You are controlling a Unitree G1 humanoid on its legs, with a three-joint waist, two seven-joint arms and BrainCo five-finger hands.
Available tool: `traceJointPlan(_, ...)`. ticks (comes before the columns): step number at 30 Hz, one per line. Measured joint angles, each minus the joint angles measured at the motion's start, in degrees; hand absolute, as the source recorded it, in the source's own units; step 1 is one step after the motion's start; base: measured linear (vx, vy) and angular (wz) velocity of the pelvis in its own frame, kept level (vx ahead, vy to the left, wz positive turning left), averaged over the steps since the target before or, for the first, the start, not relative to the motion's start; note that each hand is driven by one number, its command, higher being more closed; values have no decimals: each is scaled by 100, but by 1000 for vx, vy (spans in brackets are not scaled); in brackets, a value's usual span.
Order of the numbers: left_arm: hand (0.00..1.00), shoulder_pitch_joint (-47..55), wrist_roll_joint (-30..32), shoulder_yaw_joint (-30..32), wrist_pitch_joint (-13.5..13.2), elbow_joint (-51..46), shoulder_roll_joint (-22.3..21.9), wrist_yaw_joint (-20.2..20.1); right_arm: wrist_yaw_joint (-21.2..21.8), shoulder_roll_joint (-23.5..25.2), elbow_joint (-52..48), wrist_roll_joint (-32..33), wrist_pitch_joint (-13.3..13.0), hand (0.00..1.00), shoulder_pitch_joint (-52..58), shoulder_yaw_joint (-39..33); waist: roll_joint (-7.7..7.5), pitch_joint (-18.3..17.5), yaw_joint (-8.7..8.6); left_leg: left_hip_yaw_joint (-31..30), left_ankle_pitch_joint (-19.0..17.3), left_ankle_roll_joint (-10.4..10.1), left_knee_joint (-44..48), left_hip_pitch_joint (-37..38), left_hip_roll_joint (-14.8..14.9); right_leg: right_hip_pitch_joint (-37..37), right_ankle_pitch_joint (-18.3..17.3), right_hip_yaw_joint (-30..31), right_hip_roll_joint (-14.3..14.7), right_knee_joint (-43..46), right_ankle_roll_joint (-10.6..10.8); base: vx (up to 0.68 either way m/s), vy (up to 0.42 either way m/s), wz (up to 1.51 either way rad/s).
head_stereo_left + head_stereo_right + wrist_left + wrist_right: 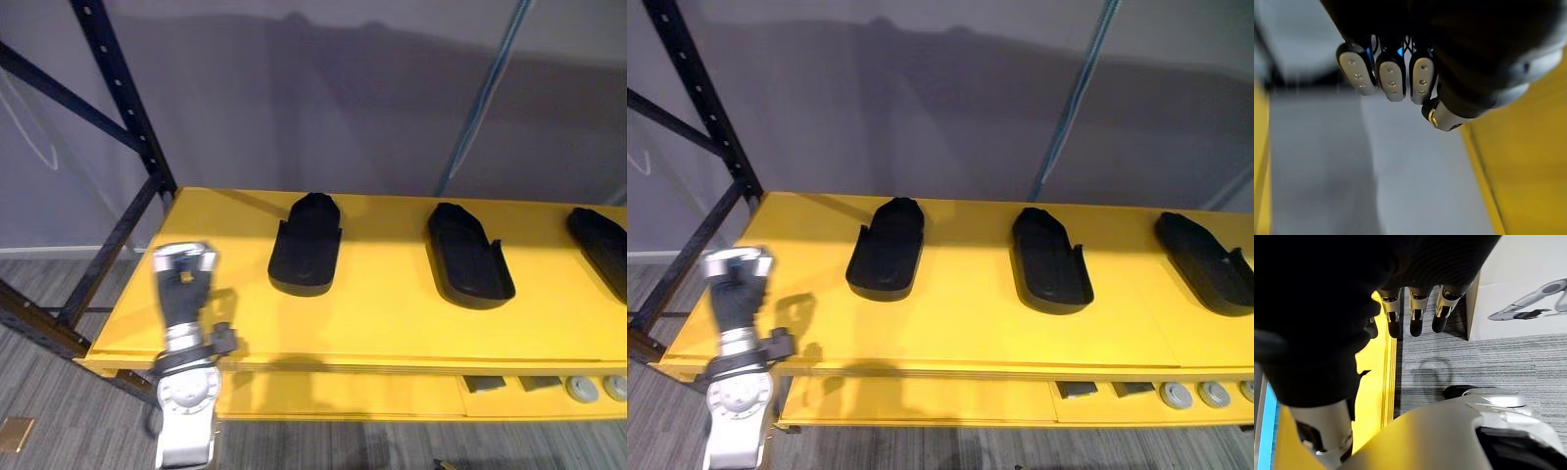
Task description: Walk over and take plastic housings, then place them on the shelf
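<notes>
Left hand (184, 289): raised over the front left corner of the yellow shelf (392, 323), back of the hand toward my head camera. Fingers (1392, 81) curled in, side by side, nothing in them. Apart from all the parts.

Right hand (1417, 316): hanging beside the shelf's front edge, over the grey carpet floor (1474, 362). Fingers straight and relaxed, dark tips pointing down, holding nothing. A white panel (1518, 284) stands on the floor past the fingertips.

Three black plastic housings lie flat on the shelf surface in a row, well apart from one another:
- left housing (306, 245), nearest my left hand, left of the shelf's middle, closer to the back edge than the front.
- middle housing (468, 257), to its right.
- right housing (600, 245), further right, partly cut off.

Dark blue rack post (122, 98) rises at the shelf's back left corner. Below the front edge, toward the right end: two small dark blocks (485, 384) and three grey round pieces (583, 388).
</notes>
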Motion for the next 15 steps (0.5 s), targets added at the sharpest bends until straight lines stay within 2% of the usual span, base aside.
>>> traceJointPlan(3, 100, 420, -372, 807, -17, 168, -214, 388, -17, 4, -34, -2, 3, 0, 90, -18, -10, -2, 191, -45, -63, 8, 126, -18, 16, 16, -93, -63, -2, 121, -16, -10, -31, 13)
traceJointPlan(5, 100, 669, -498, 1102, 99, 583, -281, 464, -23, 10, -125, -6, 3, 0, 118, -12, -14, -10, 227, -53, -117, 10, 210, -59, 21, 26, -102, -105, -13, 123, -19, 2, -10, 6)
traceJointPlan(8, 100, 942, -658, 1234, 414, 1481, -369, 345, -21, 42, -366, -17, 11, 0, 163, -4, -49, -37, 287, -43, -254, 33, 434, -167, 22, 25, -102, -139, -39, 130, -17, 2, 8, -1)
traceJointPlan(10, 100, 1096, -665, 1269, 753, 2324, -402, -91, 6, 82, -630, -57, 33, 0, 144, 45, -88, -60, 286, 24, -381, 64, 588, -185, 27, 37, -105, -124, -72, 148, -13, 6, 44, -11)
traceJointPlan(11, 0, 1116, -691, 1263, 899, 2709, -409, -286, 7, 118, -755, -88, 41, 0, 146, 48, -102, -72, 282, 54, -422, 80, 643, -183, 29, 52, -107, -111, -85, 149, -8, -1, 39, -12)
traceJointPlan(13, 0, 1091, -645, 1125, 1093, 3569, -369, -630, 13, 191, -956, -128, 68, 0, 142, 108, -148, -107, 281, 123, -414, 63, 697, -180, 35, 64, -108, -116, -124, 168, -7, -6, 32, -5)
traceJointPlan(15, 0, 1036, -644, 1012, 1146, 4298, -327, -852, 16, 313, -1025, -126, 69, 0, 106, 111, -196, -139, 280, 137, -415, 65, 698, -176, 21, 60, -109, -115, -140, 171, -6, 0, 0, 0)
